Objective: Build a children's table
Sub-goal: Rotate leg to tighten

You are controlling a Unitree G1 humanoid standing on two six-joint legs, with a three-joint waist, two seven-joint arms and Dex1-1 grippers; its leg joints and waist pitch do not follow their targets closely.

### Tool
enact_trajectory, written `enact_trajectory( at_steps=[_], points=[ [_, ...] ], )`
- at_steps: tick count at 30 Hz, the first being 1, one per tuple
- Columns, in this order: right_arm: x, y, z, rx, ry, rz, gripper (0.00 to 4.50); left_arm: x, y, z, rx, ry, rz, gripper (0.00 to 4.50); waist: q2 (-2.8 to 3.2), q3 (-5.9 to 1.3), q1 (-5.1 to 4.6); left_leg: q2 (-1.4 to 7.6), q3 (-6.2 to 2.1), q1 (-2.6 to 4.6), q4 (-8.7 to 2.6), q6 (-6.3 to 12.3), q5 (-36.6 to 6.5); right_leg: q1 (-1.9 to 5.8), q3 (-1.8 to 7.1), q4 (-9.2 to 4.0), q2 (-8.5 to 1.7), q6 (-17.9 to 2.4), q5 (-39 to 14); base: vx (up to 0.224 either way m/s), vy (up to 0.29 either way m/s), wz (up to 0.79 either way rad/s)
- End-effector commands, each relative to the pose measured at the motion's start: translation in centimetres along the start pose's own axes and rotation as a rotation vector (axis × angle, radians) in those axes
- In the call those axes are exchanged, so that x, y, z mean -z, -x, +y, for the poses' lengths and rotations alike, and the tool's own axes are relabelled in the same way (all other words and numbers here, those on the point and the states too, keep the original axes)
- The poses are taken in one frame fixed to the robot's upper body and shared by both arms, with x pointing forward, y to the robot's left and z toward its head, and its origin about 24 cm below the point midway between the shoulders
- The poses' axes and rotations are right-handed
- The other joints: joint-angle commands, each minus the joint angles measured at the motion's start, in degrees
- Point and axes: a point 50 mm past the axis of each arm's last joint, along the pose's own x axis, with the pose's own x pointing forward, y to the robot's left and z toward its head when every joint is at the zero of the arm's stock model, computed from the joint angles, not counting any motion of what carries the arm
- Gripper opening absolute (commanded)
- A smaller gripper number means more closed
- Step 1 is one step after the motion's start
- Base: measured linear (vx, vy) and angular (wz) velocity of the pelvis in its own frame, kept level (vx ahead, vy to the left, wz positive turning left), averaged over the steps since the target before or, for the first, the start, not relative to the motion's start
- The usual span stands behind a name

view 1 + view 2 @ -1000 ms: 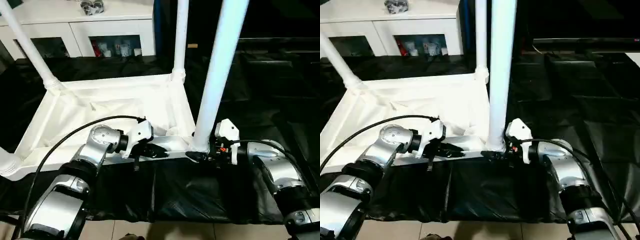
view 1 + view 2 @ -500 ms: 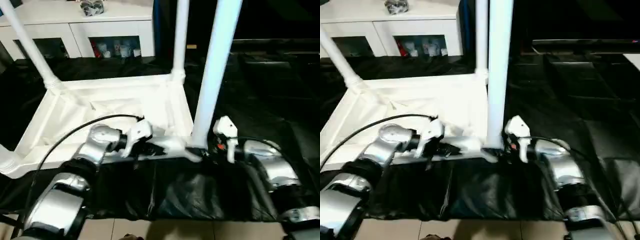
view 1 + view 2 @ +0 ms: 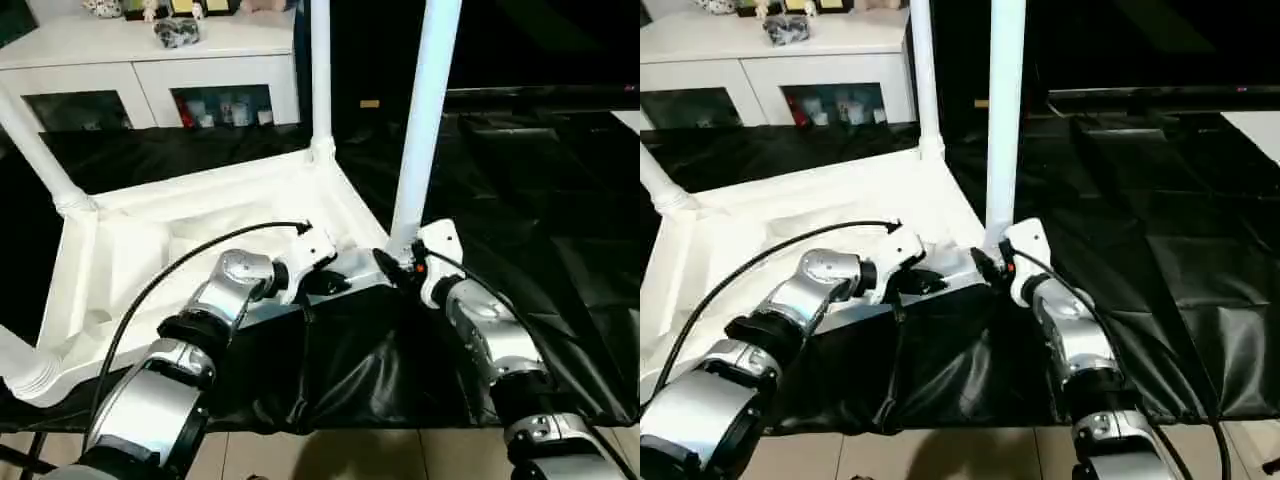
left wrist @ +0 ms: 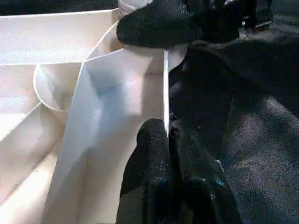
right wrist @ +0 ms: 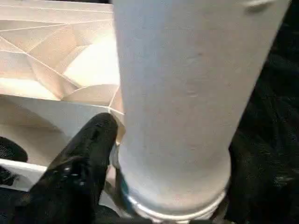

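Upturned tabletop (image 3: 150, 240) lies on black sheeting (image 3: 520, 200), legs standing in its corner sockets.

From the head, you see smooth tubular near leg (image 3: 420, 130) with your right gripper (image 3: 392, 268) at its base. Left wrist: left gripper (image 4: 168, 140) pinched closed against the thin rim, ribbed plastic beyond. Right wrist: black fingers (image 5: 88, 149) spread around the flared foot.

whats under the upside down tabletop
A black sheet lies under the tabletop and spreads out beyond it on all sides; whatever surface is beneath the sheet is covered.
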Motion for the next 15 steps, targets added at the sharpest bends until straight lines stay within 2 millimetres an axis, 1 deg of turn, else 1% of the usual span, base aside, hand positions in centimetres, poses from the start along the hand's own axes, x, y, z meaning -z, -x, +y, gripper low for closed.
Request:
enact_trajectory(
  at_steps=[1,2,3,4,5,6,7,8,9,10,11,12,13,14,15],
  points=[
    [-1.2,-0.9,3.1,-0.181,0.051,-0.054,3.8,0.4,-2.0,-2.2,0.122,-0.021,0.037,0.0,-0.71,-2.43,-0.36,2.77,-2.47,2.04,-5.84,-2.7,-29.2,-0.27,0.16,-4.68,-0.78,-10.1,-20.8,0.0,0.0,0.0],
    [-1.2,-0.5,2.4,-0.177,0.064,-0.061,3.89,0.5,-1.7,-2.1,0.129,-0.026,0.035,0.0,-0.64,-2.52,-0.32,2.83,-2.4,1.94,-5.84,-2.51,-28.4,-0.18,0.21,-4.54,-0.78,-10.5,-19.4,0.0,0.0,0.0],
    [-1.2,0.1,1.6,-0.182,0.08,-0.065,3.99,0.6,-1.3,-1.9,0.139,-0.036,0.03,0.0,-0.71,-2.64,-0.21,2.93,-2.25,1.83,-5.75,-2.05,-26.8,-0.03,0.22,-4.32,-0.76,-11.2,-16.4,0.0,0.0,0.0],
    [-1.2,0.3,1.4,-0.187,0.084,-0.066,3.99,0.6,-1.2,-1.9,0.144,-0.041,0.027,0.0,-0.74,-2.84,-0.02,2.93,-2.06,1.73,-5.58,-1.24,-24.7,0.24,0.21,-4.01,-0.78,-12.1,-13.1,0.0,0.0,0.0],
    [-1.2,0.8,0.8,-0.214,0.09,-0.067,4.1,0.7,-0.8,-1.8,0.163,-0.058,0.024,0.0,-0.82,-3.1,0.17,2.97,-1.94,1.41,-5.3,0.16,-21.1,0.71,0.17,-3.54,-0.89,-13.0,-9.2,0.064,-0.002,0.03],
    [-1.2,1.0,0.6,-0.23,0.09,-0.067,4.32,0.8,-0.6,-1.8,0.171,-0.064,0.026,0.0,-0.84,-3.25,0.28,2.95,-1.87,1.24,-5.09,1.14,-18.9,0.93,0.12,-3.32,-0.89,-13.5,-6.8,0.064,-0.002,0.03],
    [-1.0,2.2,0.0,-0.32,0.103,-0.051,4.32,1.0,0.1,-1.6,0.206,-0.098,0.024,0.0,-0.78,-3.36,0.63,2.98,-1.57,1.17,-4.66,3.02,-15.2,0.96,-0.05,-2.97,-0.84,-14.5,-2.9,0.066,-0.007,0.03],
    [-0.9,2.2,0.0,-0.327,0.104,-0.049,4.36,1.0,0.2,-1.6,0.208,-0.099,0.024,0.0,-0.75,-3.4,0.9,2.97,-1.51,1.13,-4.41,4.1,-14.0,1.15,-0.15,-2.84,-0.84,-14.8,-1.5,0.059,-0.009,-0.01],
    [-0.8,2.9,-0.3,-0.378,0.109,-0.027,4.43,1.0,0.6,-1.5,0.228,-0.102,0.016,0.0,-0.78,-3.55,1.33,3.04,-1.42,0.86,-4.01,5.75,-11.1,1.46,-0.29,-2.3,-0.87,-15.4,1.5,0.059,-0.009,-0.01],
    [-0.8,3.0,-0.3,-0.387,0.11,-0.022,4.48,1.0,0.7,-1.5,0.233,-0.103,0.013,0.0,-0.76,-3.69,1.84,3.11,-1.28,0.91,-3.65,7.14,-8.5,1.36,-0.3,-1.93,-0.96,-16.2,4.4,0.058,-0.012,-0.02],
    [-0.8,3.5,-0.6,-0.432,0.117,-0.002,4.48,1.0,1.1,-1.3,0.254,-0.103,0.006,0.0,-0.95,-3.71,1.99,3.06,-1.19,0.77,-3.39,7.9,-7.1,1.29,-0.28,-1.66,-0.95,-16.8,6.1,0.0,0.0,0.0],
    [-0.8,4.0,-0.9,-0.476,0.124,0.017,4.48,1.0,1.5,-1.2,0.276,-0.112,0.002,0.0,-1.0,-3.78,2.12,3.06,-1.24,0.78,-3.29,8.31,-6.8,1.36,-0.32,-1.51,-0.96,-17.0,6.3,0.0,0.0,0.0],
    [-0.8,4.3,-1.1,-0.503,0.129,0.028,4.48,1.0,1.7,-1.2,0.289,-0.12,0.001,0.0,-0.95,-3.84,2.41,3.14,-1.2,0.87,-3.12,8.86,-6.5,1.29,-0.36,-1.4,-0.95,-17.4,6.3,0.0,0.0,0.0],
    [-0.9,4.5,-1.3,-0.529,0.146,0.037,4.48,1.0,2.0,-1.1,0.309,-0.124,0.002,0.0,-0.92,-3.79,2.56,3.18,-1.21,0.79,-3.11,9.1,-6.3,1.31,-0.38,-1.34,-0.98,-17.5,6.0,0.0,0.0,0.0],
    [-1.0,4.6,-1.4,-0.542,0.157,0.041,4.48,1.0,2.2,-1.1,0.32,-0.125,0.003,0.0,-0.89,-3.75,2.67,3.23,-1.19,0.86,-3.15,9.05,-6.4,1.24,-0.37,-1.41,-0.99,-17.5,5.4,0.0,0.0,0.0]
  ],
)
